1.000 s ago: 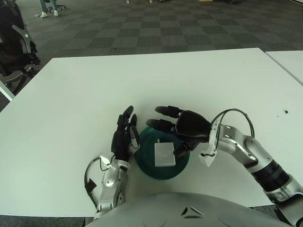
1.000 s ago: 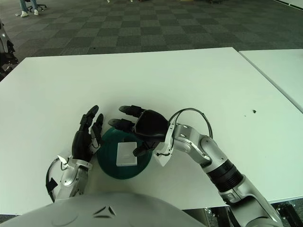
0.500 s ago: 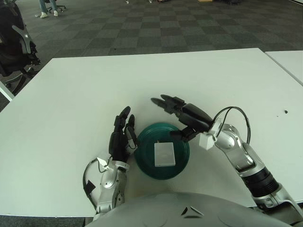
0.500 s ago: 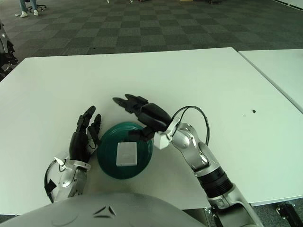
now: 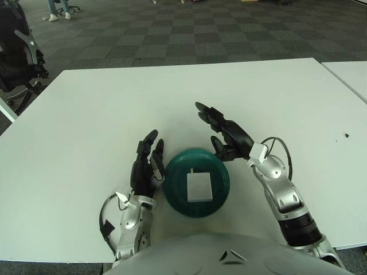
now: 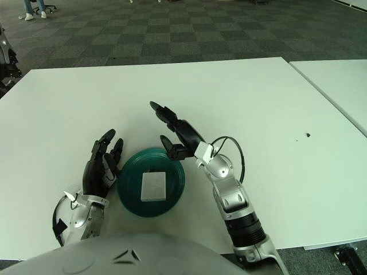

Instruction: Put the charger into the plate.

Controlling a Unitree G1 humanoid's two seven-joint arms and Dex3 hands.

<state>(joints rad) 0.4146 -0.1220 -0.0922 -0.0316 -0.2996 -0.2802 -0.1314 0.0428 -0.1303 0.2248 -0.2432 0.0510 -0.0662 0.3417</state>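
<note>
Beside the green plate (image 5: 221, 182), on its right rear edge: right hand (image 5: 225, 136), raised, palm turned toward the plate, fingers spread and pointing away from the robot, gripping nothing. Lifted clear since a second ago, when draped low over the plate's rear half with fingertips reaching across the rim; half a second ago already rising and angled; now drawn back to the right, no longer covering any of the dish. Forearm swung in closer to the body too, standing steeper than before.

On the opposite side, just left of the plate: left hand (image 5: 145, 167), fingers extended upward and loosely open, empty (barely shifted over the second, a touch lower and farther from the rim).

Charger (image 5: 198, 186) unchanged in place: flat in the middle of the plate, wholly inside the rim, touched by neither hand. Small white block, roughly square with rounded corners, top face plain and slightly greyish, one short light mark just beyond its far edge (too small to tell what). Plate itself round, dark teal, shallow, sitting on the white table (image 5: 103, 114) near the front edge, not moved between frames.

Further off: dark checkered carpet (image 5: 172, 34) beyond the table.
</note>
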